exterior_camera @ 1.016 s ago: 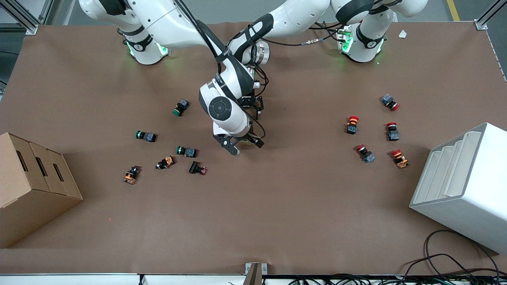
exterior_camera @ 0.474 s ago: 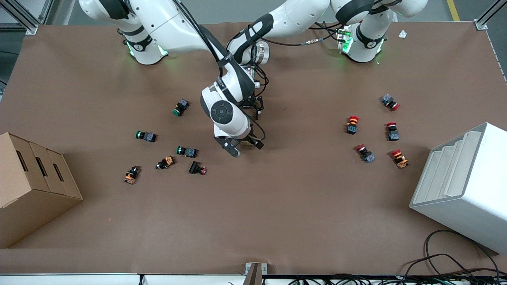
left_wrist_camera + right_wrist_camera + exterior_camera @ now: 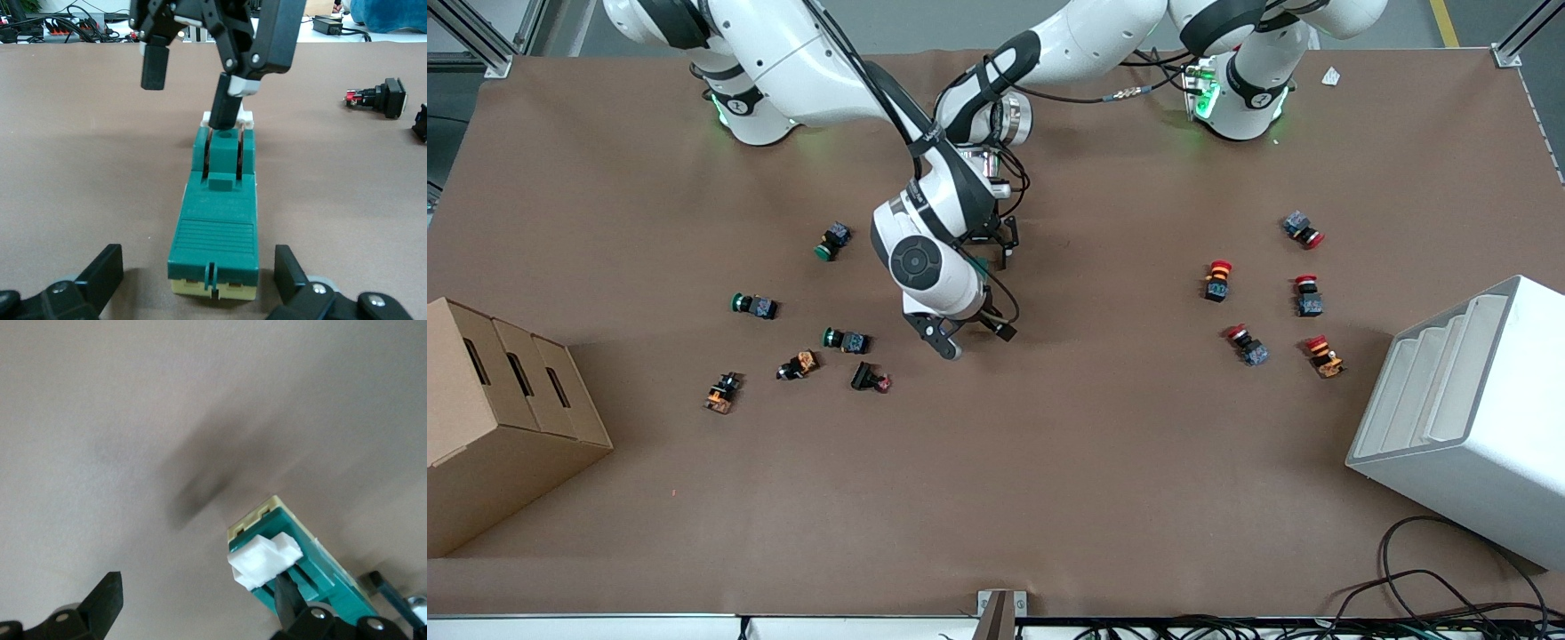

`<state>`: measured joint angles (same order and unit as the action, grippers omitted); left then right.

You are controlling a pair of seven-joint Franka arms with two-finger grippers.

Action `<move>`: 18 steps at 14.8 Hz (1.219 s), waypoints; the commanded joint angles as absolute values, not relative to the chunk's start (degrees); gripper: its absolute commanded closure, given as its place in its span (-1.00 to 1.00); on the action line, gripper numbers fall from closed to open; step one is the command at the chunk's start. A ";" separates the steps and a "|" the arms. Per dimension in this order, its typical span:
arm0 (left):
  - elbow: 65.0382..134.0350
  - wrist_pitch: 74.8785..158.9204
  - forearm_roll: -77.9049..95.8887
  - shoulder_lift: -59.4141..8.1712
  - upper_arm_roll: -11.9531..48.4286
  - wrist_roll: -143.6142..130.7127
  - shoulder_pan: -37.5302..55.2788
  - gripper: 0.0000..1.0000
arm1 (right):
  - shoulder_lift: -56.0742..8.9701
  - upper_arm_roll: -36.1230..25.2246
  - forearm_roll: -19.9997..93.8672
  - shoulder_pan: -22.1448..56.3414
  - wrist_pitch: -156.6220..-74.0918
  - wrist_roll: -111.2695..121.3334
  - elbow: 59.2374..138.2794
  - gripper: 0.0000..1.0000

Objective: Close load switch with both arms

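Note:
The dark-green load switch lies flat on the brown table, its white lever piece at the end away from my left wrist. My left gripper is open, with a finger on each side of the switch's cream end and a gap on both sides. My right gripper is open; one finger rests on the lever end and the other hangs beside it over bare table. In the front view the right wrist hides most of the switch, with the right gripper and left gripper at its two ends.
Green and orange push-buttons lie toward the right arm's end and red ones toward the left arm's end. A cardboard box and a white bin stand at the table's ends. A black push-button lies near the switch.
The right arm's wrist has turned slightly and its gripper has shifted a little toward the right arm's end. The left arm has not moved.

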<state>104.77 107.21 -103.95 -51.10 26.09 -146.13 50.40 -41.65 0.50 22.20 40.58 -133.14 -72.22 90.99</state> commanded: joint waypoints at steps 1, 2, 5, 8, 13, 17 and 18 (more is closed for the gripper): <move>103.18 108.81 -104.77 -55.19 26.02 -147.13 50.89 -0.99 | -44.38 -0.35 21.01 37.97 -135.00 -69.35 86.57 -1.00; 103.18 108.81 -104.77 -55.11 26.02 -147.13 50.98 -0.99 | -44.47 -0.35 21.01 37.97 -135.00 -69.26 86.49 -1.00; 103.18 108.81 -104.77 -55.28 26.02 -147.13 51.06 -0.99 | -45.61 -0.35 20.83 37.88 -135.35 -68.82 86.22 -1.00; 103.18 108.37 -104.77 -55.28 26.02 -147.13 51.24 -0.99 | -47.19 -0.35 21.01 36.30 -135.09 -68.20 84.03 -1.00; 103.10 108.02 -104.77 -55.55 26.02 -147.13 51.24 -0.99 | -47.20 0.09 21.44 33.14 -131.95 -67.32 80.52 -1.00; 103.01 108.02 -104.77 -55.55 26.02 -147.13 51.33 -0.99 | -46.85 0.35 21.53 29.80 -122.10 -67.24 75.86 -1.00; 103.01 108.02 -104.77 -55.55 26.02 -147.13 51.33 -0.99 | -46.67 0.79 21.97 28.49 -120.86 -66.98 75.50 -1.00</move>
